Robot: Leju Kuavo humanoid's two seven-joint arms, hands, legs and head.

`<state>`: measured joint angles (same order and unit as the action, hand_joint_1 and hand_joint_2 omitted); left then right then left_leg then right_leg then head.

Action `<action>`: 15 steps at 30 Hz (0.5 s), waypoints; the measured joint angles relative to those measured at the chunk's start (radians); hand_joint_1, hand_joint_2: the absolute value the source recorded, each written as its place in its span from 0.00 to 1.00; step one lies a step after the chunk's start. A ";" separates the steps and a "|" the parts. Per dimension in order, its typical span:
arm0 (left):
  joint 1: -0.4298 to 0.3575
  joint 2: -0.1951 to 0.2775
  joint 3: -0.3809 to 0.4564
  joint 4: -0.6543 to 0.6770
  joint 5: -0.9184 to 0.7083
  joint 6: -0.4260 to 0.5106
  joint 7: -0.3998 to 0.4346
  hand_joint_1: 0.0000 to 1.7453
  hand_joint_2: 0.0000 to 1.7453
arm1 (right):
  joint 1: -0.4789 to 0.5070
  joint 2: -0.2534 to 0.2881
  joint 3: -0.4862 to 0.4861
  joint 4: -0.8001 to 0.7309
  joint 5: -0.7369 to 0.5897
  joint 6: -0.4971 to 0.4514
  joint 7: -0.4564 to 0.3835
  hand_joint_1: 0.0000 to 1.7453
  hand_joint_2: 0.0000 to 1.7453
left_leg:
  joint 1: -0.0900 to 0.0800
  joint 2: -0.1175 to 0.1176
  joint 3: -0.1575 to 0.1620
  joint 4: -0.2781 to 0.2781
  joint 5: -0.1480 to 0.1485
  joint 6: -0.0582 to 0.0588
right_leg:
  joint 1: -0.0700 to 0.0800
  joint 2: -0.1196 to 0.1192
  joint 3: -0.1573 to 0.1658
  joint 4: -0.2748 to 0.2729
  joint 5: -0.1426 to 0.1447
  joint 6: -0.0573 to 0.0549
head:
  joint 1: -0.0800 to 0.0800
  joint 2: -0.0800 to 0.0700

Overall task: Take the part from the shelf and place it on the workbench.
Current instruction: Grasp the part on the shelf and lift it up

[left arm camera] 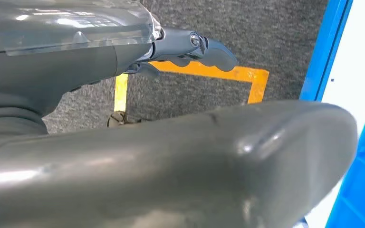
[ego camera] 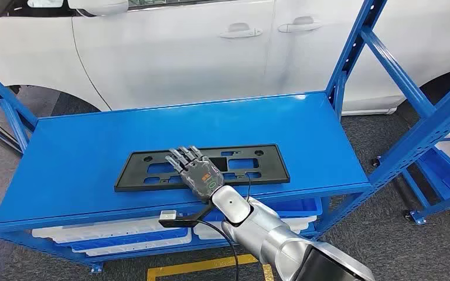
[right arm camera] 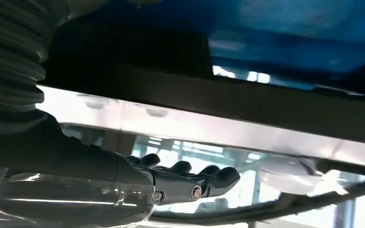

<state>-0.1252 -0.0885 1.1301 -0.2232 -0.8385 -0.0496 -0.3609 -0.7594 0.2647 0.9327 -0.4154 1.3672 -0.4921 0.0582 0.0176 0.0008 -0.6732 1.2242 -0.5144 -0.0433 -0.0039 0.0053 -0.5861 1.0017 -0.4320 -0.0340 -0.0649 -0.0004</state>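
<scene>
The part is a flat black plate frame (ego camera: 130, 174) with several cut-outs, held just above the front part of the blue shelf top (ego camera: 82, 158). My right hand (ego camera: 196, 172) reaches in from below and lies over the frame's middle, fingers stretched forward across it and gripping it. In the right wrist view the dark fingers (right arm camera: 209, 178) are only slightly bent with the frame held between them and the thumb, and it runs close beside them as a dark band. My left hand (left arm camera: 190, 45) hangs over the floor, holding nothing.
A white car (ego camera: 181, 52) stands just behind the shelf. Blue uprights (ego camera: 351, 52) rise at the shelf's right end, and another blue rack (ego camera: 445, 170) is further right. White and blue trays (ego camera: 123, 234) fill the lower level. Yellow tape (ego camera: 199, 266) marks the grey floor.
</scene>
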 joint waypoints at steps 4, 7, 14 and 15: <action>-0.002 0.001 0.000 0.000 -0.001 0.000 0.000 0.00 0.00 | -0.019 -0.011 -0.032 0.026 -0.007 0.025 0.040 1.00 1.00 | -0.002 -0.001 0.102 -0.205 0.072 0.015 | 0.003 0.001 0.006 0.002 -0.004 0.013 | 0.000 0.000; -0.001 0.002 -0.001 0.000 -0.002 0.000 0.001 0.00 0.00 | -0.031 -0.033 -0.070 0.045 -0.011 0.044 0.053 1.00 1.00 | -0.006 -0.003 0.111 -0.227 0.076 0.037 | 0.004 0.001 0.005 0.001 -0.002 0.031 | 0.000 0.000; -0.002 0.003 -0.001 0.000 -0.002 0.000 0.002 0.00 0.00 | -0.036 -0.069 -0.117 0.072 -0.012 0.055 0.053 1.00 1.00 | -0.004 0.000 0.103 -0.232 0.088 0.061 | -0.002 -0.001 -0.130 0.289 -0.138 0.052 | 0.000 0.000; -0.002 0.003 -0.001 0.000 -0.002 -0.001 0.002 0.00 0.00 | -0.036 -0.072 -0.122 0.075 -0.011 0.057 0.052 1.00 1.00 | -0.005 -0.001 0.102 -0.232 0.088 0.061 | -0.002 -0.001 -0.125 0.277 -0.120 0.051 | 0.000 0.000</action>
<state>-0.1272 -0.0851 1.1289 -0.2232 -0.8404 -0.0506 -0.3589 -0.7957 0.1928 0.8111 -0.3405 1.3561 -0.4350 0.1104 0.0127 0.0002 -0.5709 0.9926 -0.4267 0.0178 -0.0058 0.0047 -0.7112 1.2787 -0.5518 0.0165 -0.0648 -0.0004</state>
